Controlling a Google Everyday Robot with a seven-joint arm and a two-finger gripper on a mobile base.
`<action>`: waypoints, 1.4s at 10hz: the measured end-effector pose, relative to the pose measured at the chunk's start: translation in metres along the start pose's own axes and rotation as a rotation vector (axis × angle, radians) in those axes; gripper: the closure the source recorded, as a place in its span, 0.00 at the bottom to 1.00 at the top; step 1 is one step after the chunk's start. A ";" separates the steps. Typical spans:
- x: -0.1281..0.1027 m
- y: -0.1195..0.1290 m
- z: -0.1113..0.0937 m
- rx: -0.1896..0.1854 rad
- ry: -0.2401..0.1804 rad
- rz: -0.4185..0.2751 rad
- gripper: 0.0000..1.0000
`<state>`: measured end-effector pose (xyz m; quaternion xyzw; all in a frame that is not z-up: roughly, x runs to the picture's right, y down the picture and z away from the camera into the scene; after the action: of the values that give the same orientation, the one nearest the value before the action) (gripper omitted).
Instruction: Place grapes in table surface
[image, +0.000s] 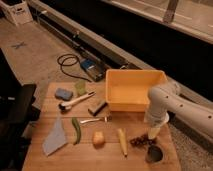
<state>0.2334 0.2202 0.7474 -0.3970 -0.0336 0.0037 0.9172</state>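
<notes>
While the gripper (152, 133) hangs low at the right end of the grapes (140, 141), which rest on the table surface (100, 161) near its front-right corner beside the dark cup (154, 154), I can't tell if it's clamped or released

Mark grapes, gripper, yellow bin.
grapes (139, 141): camera view, cluster middle.
gripper (152, 134): camera view, tip, by the grapes' right end.
yellow bin (131, 106): camera view, front wall.

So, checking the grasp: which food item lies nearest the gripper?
The grapes, the dark cluster right beside the gripper; the yellow corn-like item lies farther off.
</notes>
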 end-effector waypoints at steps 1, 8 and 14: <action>0.003 0.002 0.007 -0.008 -0.015 0.007 0.35; 0.007 0.012 0.064 -0.082 -0.096 0.098 0.57; -0.020 0.016 0.030 0.018 -0.026 0.044 1.00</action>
<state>0.2122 0.2522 0.7554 -0.3896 -0.0368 0.0296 0.9198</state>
